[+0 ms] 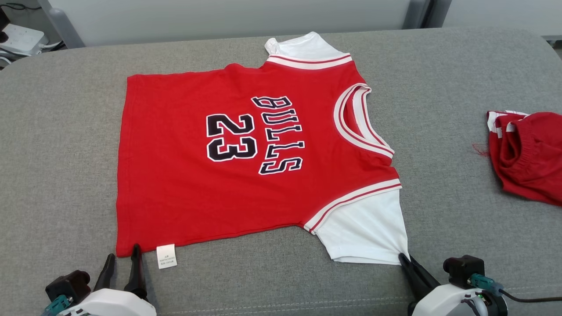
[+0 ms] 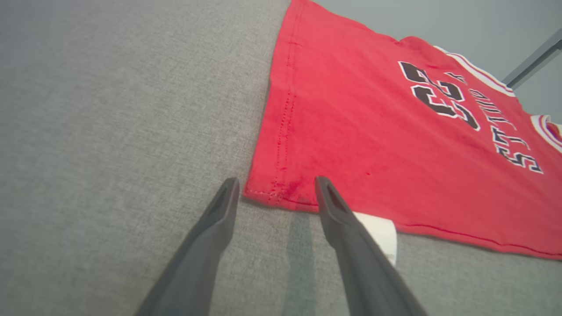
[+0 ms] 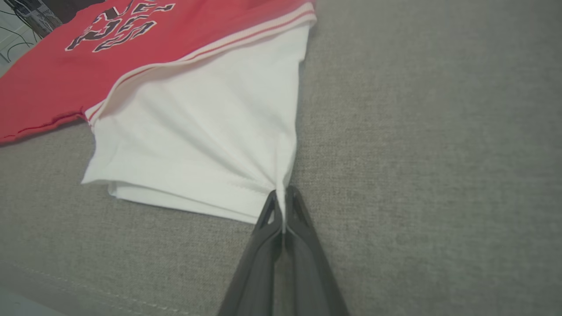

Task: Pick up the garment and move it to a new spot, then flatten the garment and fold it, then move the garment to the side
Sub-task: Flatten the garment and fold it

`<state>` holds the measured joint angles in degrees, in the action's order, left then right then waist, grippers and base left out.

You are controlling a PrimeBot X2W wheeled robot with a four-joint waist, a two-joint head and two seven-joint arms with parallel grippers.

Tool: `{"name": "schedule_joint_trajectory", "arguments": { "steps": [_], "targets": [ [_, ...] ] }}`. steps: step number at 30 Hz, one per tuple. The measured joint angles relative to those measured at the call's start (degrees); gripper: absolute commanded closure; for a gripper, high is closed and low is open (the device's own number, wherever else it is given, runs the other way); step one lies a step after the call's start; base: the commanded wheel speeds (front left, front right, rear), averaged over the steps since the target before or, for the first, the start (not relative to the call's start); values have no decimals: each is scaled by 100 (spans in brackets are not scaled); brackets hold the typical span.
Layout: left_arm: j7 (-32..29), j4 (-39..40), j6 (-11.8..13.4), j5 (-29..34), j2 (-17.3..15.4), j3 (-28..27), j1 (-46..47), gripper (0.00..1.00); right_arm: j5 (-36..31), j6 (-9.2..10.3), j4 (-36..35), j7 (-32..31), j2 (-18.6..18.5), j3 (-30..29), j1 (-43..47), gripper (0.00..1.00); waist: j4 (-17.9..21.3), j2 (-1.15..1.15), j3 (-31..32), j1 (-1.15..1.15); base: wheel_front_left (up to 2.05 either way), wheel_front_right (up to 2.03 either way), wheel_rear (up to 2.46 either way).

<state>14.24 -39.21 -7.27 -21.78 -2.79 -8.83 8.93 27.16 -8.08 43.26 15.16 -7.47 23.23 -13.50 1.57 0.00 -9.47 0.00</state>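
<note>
Jersey point(image 1: 246, 153) lies flat, long axis left-right; right jaws are clenched on its near white sleeve point(image 1: 369, 228), left jaws spread astride its near hem corner point(image 2: 272, 191).

Grey cushion point(image 1: 66, 153) bears jersey point(image 1: 175, 184) and red shorts point(image 1: 531, 158).

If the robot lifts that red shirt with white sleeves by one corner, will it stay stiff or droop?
Probably droop: the red jersey shirt lies limp on the grey fabric surface, and its white sleeve puckers into creases where the right tool pinches it. It looks thin, so likely light. The knit seems unlikely to slip from a pinch.
</note>
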Motion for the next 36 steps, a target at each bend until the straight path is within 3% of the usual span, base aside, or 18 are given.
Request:
{"name": "schedule_joint_trajectory", "arguments": {
  "steps": [1, 3, 6, 8, 12, 26, 36],
  "targets": [
    [0, -36, 0, -15, -1, -7, 20, 7, -1, 0, -3, 0, 0, 0, -1, 100, 3, 0, -3, 0, 0, 0, 0],
    [-1, -121, 0, -87, 0, -1, 68, 14, -21, 0, -9, 0, 1, 0, -2, 100, 9, 0, -11, 0, 0, 0, 0],
    [0, -242, 0, -179, -9, 58, 110, 38, -52, 0, -20, 1, 1, 5, -4, 100, 17, 0, -22, 0, 0, 0, 0],
    [0, -327, 0, -288, -2, 57, 116, 47, -51, 0, -24, 1, 1, 9, -7, 100, 23, 0, -30, 0, 0, 0, 0],
    [16, -368, 0, -386, -8, 52, 193, 100, -51, 0, -33, 1, 0, 24, -14, 100, 35, 0, -43, 0, 0, 0, 0],
    [16, -116, 0, -422, -10, -53, 190, 100, -5, 10, -32, -1, -85, 165, -27, 100, 32, 0, 77, 0, 0, 0, 0],
    [16, -196, -23, -266, -18, -43, -235, 100, 564, 30, -169, -161, -413, 900, 27, 100, -10, 0, 481, 0, 0, 0, 0]
  ]
}}
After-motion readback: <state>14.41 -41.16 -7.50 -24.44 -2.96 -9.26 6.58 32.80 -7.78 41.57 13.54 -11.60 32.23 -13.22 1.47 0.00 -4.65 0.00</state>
